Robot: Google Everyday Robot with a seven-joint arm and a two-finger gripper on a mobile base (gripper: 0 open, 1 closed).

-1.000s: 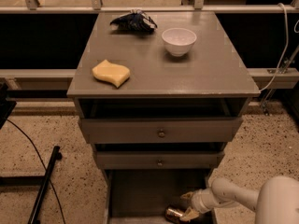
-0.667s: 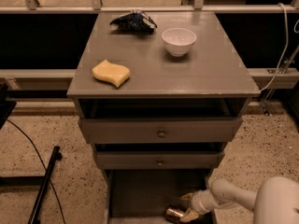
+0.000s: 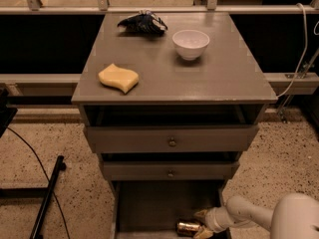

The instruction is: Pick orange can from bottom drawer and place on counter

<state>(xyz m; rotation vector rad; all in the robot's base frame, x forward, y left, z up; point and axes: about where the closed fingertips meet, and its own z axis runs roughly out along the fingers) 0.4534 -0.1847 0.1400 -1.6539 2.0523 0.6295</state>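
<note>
The orange can (image 3: 188,227) lies on its side in the bottom drawer (image 3: 149,208), near the drawer's front right corner, at the bottom of the view. My gripper (image 3: 201,223) reaches in from the lower right on a white arm and sits at the can's right end, one finger above it and one below. The counter (image 3: 209,78) is the grey top of the cabinet, well above the can.
On the counter lie a yellow wavy sponge (image 3: 118,77), a white bowl (image 3: 191,43) and a dark crumpled bag (image 3: 143,22). Two shallower drawers with brass knobs (image 3: 172,142) stand slightly open above the bottom drawer. A black pole (image 3: 47,198) lies on the floor at left.
</note>
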